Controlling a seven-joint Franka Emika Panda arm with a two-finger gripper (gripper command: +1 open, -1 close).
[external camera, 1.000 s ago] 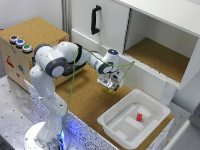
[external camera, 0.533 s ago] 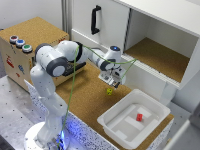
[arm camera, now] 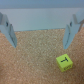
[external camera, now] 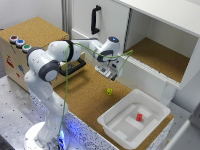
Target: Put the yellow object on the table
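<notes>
The yellow object (external camera: 109, 91) is a tiny yellow cube with dark marks, lying on the cork table (external camera: 85, 102) just beside the white bin. In the wrist view the yellow object (arm camera: 64, 61) rests on the cork below and beyond one fingertip. My gripper (external camera: 113, 74) hangs above the cube, apart from it. In the wrist view the gripper (arm camera: 40, 44) is open, its two fingers spread wide with only cork between them.
A white bin (external camera: 134, 122) holding a small red block (external camera: 139, 117) stands at the exterior view's right front. A white cabinet (external camera: 155, 45) with a cork-floored shelf rises behind. A cork-topped box with coloured buttons (external camera: 20, 42) sits at the left.
The gripper has risen away from the table; the yellow cube stays on the cork where it was let go.
</notes>
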